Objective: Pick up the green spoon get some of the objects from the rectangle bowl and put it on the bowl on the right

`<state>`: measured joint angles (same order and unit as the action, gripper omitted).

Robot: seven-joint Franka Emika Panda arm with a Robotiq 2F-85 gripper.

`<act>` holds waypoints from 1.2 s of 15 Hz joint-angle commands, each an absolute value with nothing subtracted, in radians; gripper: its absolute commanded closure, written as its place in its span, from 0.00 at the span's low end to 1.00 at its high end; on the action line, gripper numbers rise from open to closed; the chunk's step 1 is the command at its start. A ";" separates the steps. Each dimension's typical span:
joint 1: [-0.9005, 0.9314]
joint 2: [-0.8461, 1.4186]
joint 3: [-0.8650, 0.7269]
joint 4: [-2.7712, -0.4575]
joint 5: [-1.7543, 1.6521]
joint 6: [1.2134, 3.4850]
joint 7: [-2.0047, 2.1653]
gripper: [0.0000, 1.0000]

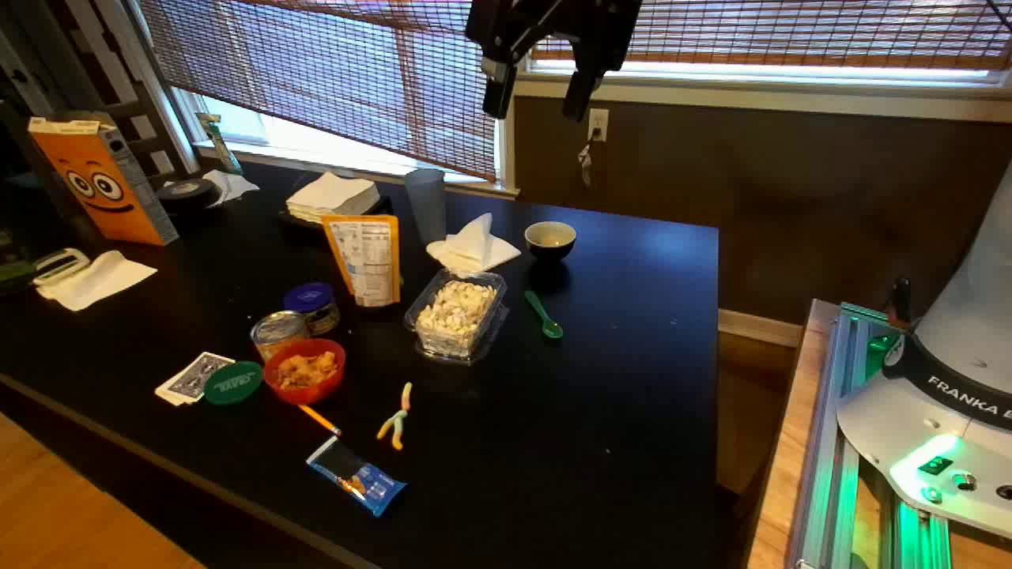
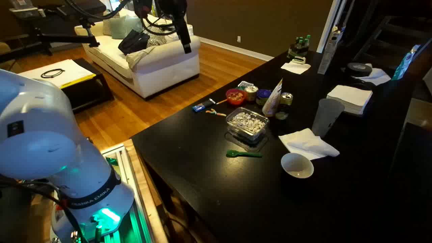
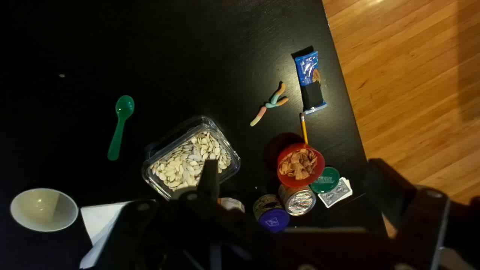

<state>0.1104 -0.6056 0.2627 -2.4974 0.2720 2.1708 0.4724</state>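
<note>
A green spoon (image 1: pixel 544 316) lies flat on the black table; it also shows in an exterior view (image 2: pixel 244 154) and in the wrist view (image 3: pixel 119 129). Beside it stands a clear rectangular container (image 1: pixel 447 349) holding pale seeds; it also shows in the wrist view (image 3: pixel 234 159). A small bowl (image 1: pixel 551 241), pale inside and dark outside, stands near the spoon's handle end; it also shows in the wrist view (image 3: pixel 44 210). No contents are visible in it. My gripper (image 1: pixel 539 96) is open and empty, high above the table, its fingers apart in the wrist view (image 3: pixel 294 170).
Folded napkins (image 1: pixel 473 249) lie between container and bowl, near a grey cup (image 1: pixel 427 204). An orange pouch (image 1: pixel 364 257) stands beside the container. A red bowl (image 1: pixel 332 386) of flakes, cans (image 1: pixel 311 304), gummy worms (image 1: pixel 398 415) and a blue packet (image 1: pixel 360 478) lie farther off.
</note>
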 commanded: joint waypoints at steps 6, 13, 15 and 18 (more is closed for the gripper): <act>0.114 -0.605 0.259 -2.495 0.269 2.168 0.475 0.00; 0.000 -0.328 0.271 -2.438 0.137 2.231 0.551 0.00; -0.017 -0.230 0.251 -2.415 0.100 2.278 0.557 0.00; -0.021 -0.087 0.180 -2.367 0.101 2.297 0.491 0.00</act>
<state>-0.0159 -0.2382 0.2319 -2.4497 0.1282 2.2860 0.5166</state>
